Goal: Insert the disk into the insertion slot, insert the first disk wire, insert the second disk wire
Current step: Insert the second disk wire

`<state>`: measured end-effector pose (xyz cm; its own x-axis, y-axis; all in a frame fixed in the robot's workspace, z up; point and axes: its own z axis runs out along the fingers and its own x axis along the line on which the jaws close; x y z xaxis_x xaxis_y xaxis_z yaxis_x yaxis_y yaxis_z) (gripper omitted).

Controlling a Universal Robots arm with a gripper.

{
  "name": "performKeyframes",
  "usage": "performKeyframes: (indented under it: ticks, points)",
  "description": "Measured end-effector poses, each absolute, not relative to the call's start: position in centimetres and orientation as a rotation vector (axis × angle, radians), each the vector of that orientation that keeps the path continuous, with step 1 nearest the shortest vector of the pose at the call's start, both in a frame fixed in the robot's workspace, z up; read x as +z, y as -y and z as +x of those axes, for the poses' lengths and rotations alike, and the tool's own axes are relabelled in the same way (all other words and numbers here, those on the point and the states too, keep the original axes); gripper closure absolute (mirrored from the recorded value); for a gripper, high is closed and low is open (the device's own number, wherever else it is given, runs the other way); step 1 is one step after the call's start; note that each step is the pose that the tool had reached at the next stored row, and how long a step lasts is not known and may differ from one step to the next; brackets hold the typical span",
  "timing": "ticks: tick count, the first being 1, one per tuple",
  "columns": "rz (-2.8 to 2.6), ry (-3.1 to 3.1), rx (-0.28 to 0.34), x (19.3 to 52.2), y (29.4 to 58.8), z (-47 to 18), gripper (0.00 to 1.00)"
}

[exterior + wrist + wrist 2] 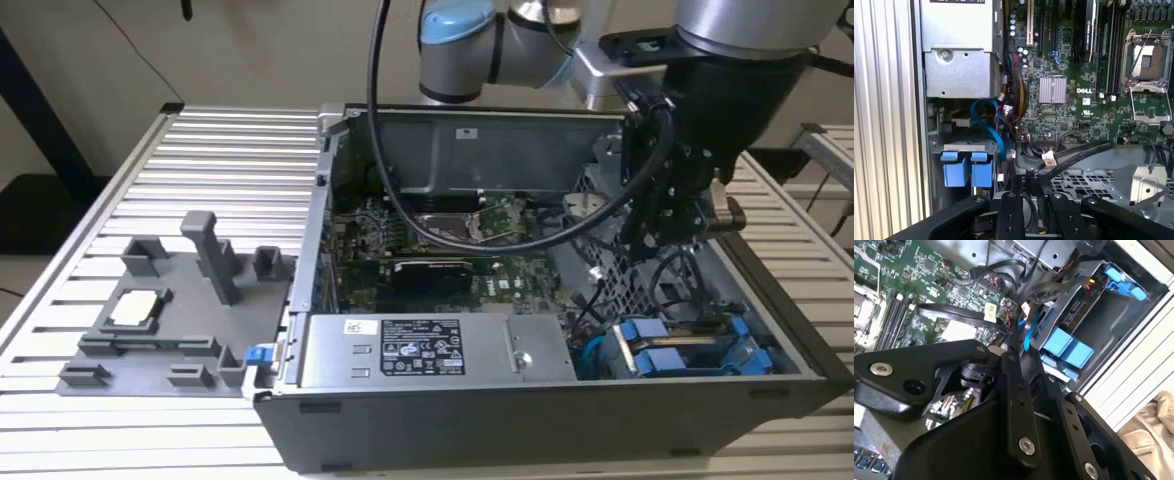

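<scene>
As the robot arm [721, 40] hung over an open computer case [534, 425], its black gripper [671, 225] was held low inside, close above a perforated metal cage [1089, 182]. The gripper was partly open, but whether it was grasping anything could not be told. The disk [742, 350], clipped in its blue frame, was seen lying in the slot [697, 338] of the drive cage, near the gripper and lower in the case. How fully it was seated could not be told. A blue-tabbed carrier [968, 167] was set just beside it. A blue cable [996, 131] was looped near the gripper, and a black flat cable [1074, 152] was stretched towards it. A green circuit board [1064, 75] was spread beyond. Well apart from the gripper, outside the case, a grey holder [160, 310] was laid on the slatted table [200, 160].
</scene>
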<state>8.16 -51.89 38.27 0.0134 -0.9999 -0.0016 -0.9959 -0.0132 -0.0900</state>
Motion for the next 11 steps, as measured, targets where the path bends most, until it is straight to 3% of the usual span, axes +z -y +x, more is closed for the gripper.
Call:
performKeyframes:
  ticks: [11]
  points:
    - [-2.178,-2.124,-0.196,37.39,50.9,7.22,0.73]
